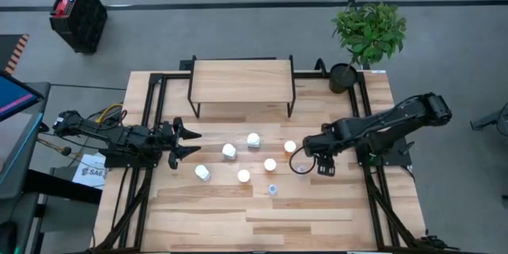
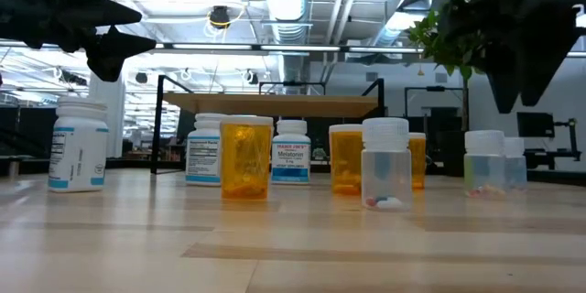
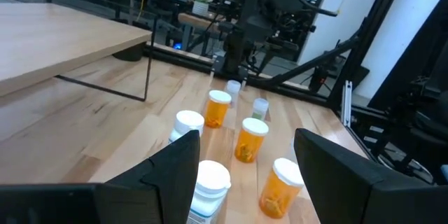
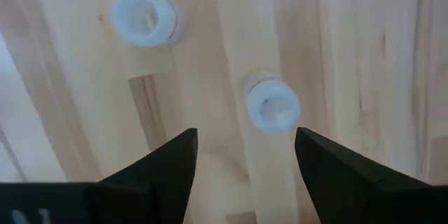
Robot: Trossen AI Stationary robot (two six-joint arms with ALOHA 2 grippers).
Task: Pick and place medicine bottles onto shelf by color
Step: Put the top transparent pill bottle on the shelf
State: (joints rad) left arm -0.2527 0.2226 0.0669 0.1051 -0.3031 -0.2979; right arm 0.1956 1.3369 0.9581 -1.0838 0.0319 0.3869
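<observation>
The right gripper (image 4: 245,171) hangs spread and empty, directly above two clear bottles (image 4: 273,106) standing on the table (image 1: 317,222). They are probably light, stiff and slick-walled, so take one low around the body, under the cap. Farther off, orange and white bottles cluster ahead of the left gripper (image 1: 188,143), which is also agape, holding nothing. Beyond them stands the shelf (image 1: 242,79), bare. Only the low view shows pills inside a clear bottle (image 2: 385,165).

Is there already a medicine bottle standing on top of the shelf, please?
No, the high view shows the shelf top bare, with the bottles on the table in front of it.
</observation>
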